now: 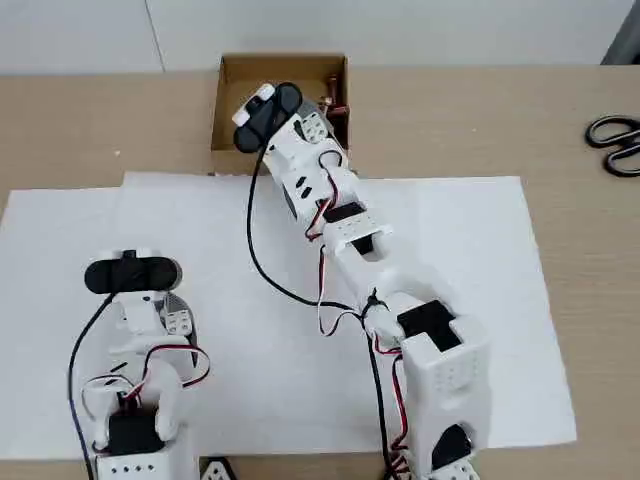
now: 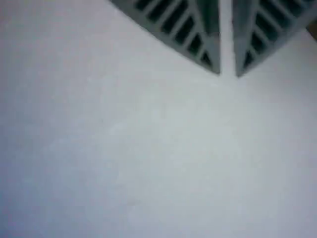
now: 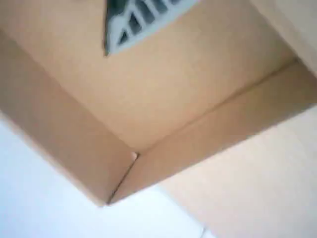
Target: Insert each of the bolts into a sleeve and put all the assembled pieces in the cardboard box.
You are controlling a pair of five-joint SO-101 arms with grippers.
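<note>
The cardboard box stands at the table's far edge, left of centre. My right gripper hangs over its right half, above the bare box floor. One ribbed finger shows there with nothing against it, so the gripper looks open. Reddish-brown assembled pieces lie in the box's far right corner, partly hidden by the gripper. My left gripper sits low over the white paper at the near left. Its fingers are shut with a thin slit between them and hold nothing.
A large white paper sheet covers the middle of the wooden table. Scissors lie at the far right edge. The right arm stretches diagonally across the sheet toward the box.
</note>
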